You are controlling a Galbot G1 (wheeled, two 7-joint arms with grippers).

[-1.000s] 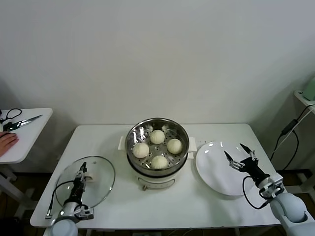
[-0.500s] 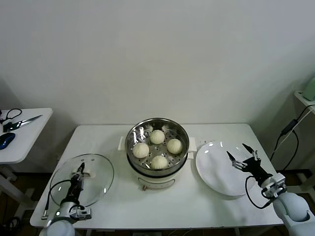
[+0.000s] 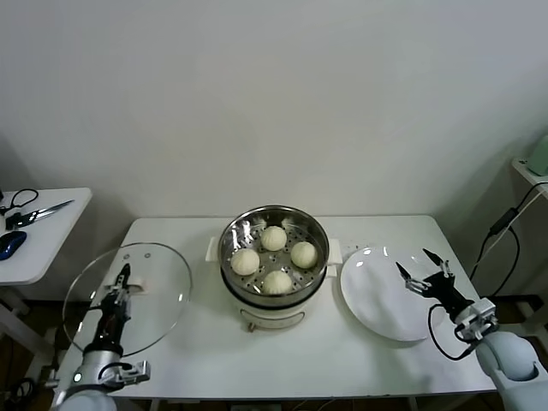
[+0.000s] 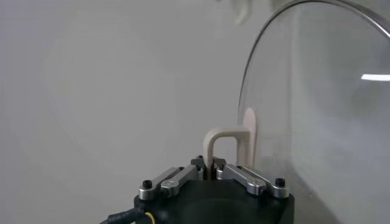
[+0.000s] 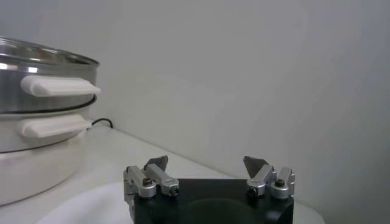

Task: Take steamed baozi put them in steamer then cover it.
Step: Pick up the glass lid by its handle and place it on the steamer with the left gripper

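Head view: four steamed baozi (image 3: 274,257) sit in the steamer (image 3: 274,254) at the table's centre, so only covering is left. The left gripper (image 3: 116,295) holds the cover (image 3: 128,297) by its white handle, tilted up off the table's left edge. The right gripper (image 3: 426,274) hangs spread wide over the white plate (image 3: 377,293), holding nothing.

Left wrist view: the left gripper's fingers (image 4: 177,178) are pinched tight on the handle (image 4: 230,143), the glass standing edge-on beside it.

Right wrist view: the right gripper's tips stand well apart; the steamer's side handles (image 5: 58,85) show.

The cover looks rigid, heavy, slick and breakable; the handle is probably the only safe hold, though how firmly it is seated I cannot tell.
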